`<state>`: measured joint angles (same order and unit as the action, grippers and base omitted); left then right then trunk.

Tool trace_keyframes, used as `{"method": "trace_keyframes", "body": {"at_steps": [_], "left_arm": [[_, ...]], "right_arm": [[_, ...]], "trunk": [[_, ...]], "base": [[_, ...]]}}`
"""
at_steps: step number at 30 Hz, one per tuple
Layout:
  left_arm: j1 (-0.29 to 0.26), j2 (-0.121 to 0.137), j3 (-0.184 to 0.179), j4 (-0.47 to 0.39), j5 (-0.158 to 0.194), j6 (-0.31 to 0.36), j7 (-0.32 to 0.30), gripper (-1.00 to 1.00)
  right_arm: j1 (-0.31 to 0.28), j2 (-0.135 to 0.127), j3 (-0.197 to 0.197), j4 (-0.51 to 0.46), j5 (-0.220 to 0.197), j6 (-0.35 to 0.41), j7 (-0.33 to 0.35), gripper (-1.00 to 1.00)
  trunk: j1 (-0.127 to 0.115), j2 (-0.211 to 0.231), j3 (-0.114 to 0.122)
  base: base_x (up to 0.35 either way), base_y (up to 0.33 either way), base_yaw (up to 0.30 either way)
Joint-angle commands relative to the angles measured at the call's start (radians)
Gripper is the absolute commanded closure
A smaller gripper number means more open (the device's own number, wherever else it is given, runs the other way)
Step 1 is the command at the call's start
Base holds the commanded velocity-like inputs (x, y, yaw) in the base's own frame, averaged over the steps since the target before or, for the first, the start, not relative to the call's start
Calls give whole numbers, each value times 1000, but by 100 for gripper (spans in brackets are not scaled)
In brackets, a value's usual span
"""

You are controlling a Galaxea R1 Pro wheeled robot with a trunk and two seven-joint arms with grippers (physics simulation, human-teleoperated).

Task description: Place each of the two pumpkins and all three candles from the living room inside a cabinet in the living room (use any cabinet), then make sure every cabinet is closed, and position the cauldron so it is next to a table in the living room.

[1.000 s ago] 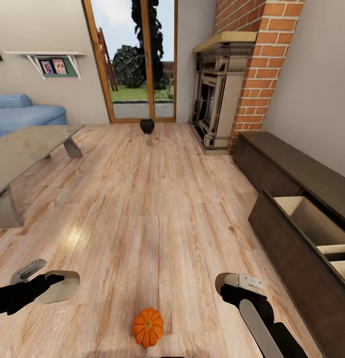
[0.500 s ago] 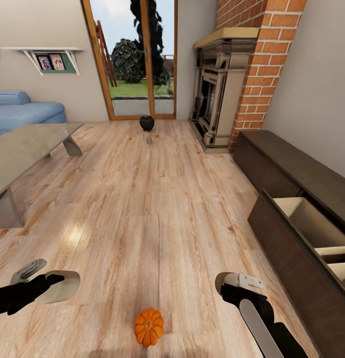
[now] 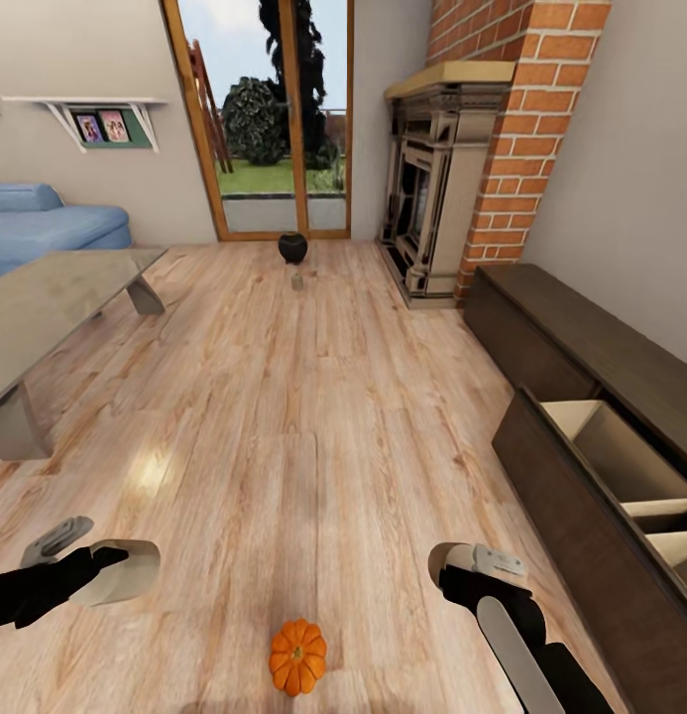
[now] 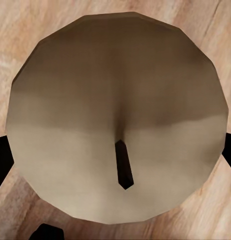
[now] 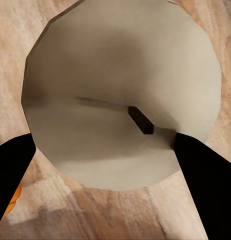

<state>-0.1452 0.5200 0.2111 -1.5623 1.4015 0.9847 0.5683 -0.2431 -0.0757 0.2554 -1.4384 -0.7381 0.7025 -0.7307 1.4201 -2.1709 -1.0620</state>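
Each gripper holds an off-white candle. My left gripper (image 3: pixel 113 573) is shut on one candle (image 4: pixel 115 80) low over the floor at the left, its dark wick showing. My right gripper (image 3: pixel 454 567) is shut on another candle (image 5: pixel 120 65) at the right. An orange pumpkin (image 3: pixel 297 656) lies on the floor between the two arms, close to me. Far ahead by the glass door stands the black cauldron (image 3: pixel 293 246), with a third small candle (image 3: pixel 297 282) on the floor just in front of it. The dark-brown cabinet (image 3: pixel 591 342) runs along the right wall; its near drawer (image 3: pixel 621 461) is pulled open.
The low glossy table (image 3: pixel 46 302) stands at the left, with a blue sofa (image 3: pixel 46 226) behind it. A brick fireplace (image 3: pixel 442 188) fills the far right corner. Wooden floor (image 3: pixel 303 416) stretches between the table and the cabinet.
The whole view has shifted slightly, so the camera has moved a little. Both grippers keep their candles in the same pose, and the pumpkin lies where it was.
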Motion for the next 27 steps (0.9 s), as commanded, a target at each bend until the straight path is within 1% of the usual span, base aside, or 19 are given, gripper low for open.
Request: {"method": "trace_keyframes", "body": {"at_steps": [1, 27], "left_arm": [[-1, 0, 1, -1, 10, 3, 10, 100], [-1, 0, 1, -1, 11, 3, 6, 100]], "right_arm": [[-1, -1, 2, -1, -9, 2, -10, 100], [-1, -1, 2, 4, -9, 2, -6, 100]], "trunk": [[-4, 7, 2], [-104, 189, 84]], "base": [[0, 0, 0], [0, 0, 0]]}}
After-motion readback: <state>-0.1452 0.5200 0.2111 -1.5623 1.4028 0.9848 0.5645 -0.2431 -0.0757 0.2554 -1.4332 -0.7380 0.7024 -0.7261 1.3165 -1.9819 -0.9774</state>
